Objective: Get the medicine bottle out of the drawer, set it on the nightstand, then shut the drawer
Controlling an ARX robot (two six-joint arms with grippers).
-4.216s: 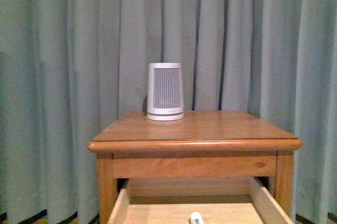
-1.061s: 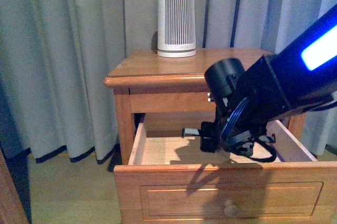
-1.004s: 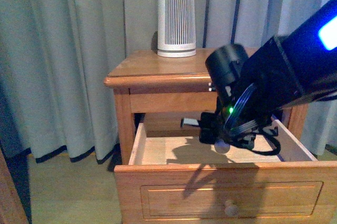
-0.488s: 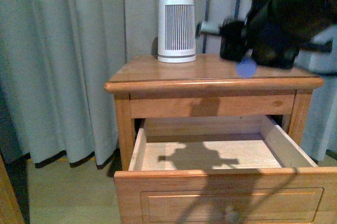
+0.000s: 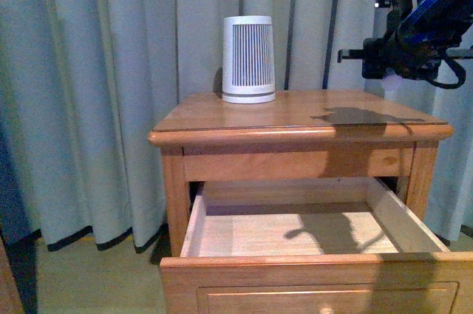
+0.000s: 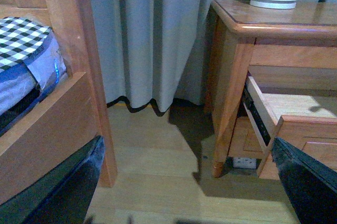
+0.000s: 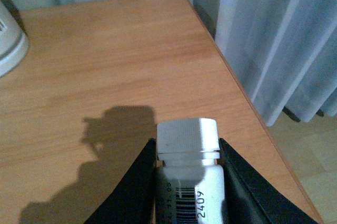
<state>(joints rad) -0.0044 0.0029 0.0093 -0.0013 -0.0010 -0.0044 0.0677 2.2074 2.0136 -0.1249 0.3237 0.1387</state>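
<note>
The right pincer (image 7: pixel 188 184) is clamped on the medicine bottle (image 7: pixel 188 174), a dark finger pressed to each side of the white body just below the ribbed cap; the bottle hangs above the right-hand part of the nightstand (image 5: pixel 244 118), clear of the wood, with its shadow on the boards beneath; whether it is held upright I cannot tell. The ribbed white device (image 5: pixel 248 59) stands well apart, toward the back; the drawer (image 5: pixel 292 234) is pulled out and its pale floor shows bare. The left pincer (image 6: pixel 187 145) hangs low beside the nightstand, spread wide and empty. To set the bottle down well, I judge it best to shift inward from the right edge, which is near; to lower slowly until the base sits flat; to part the fingers only then, and to lift straight off so nothing tips.
</note>
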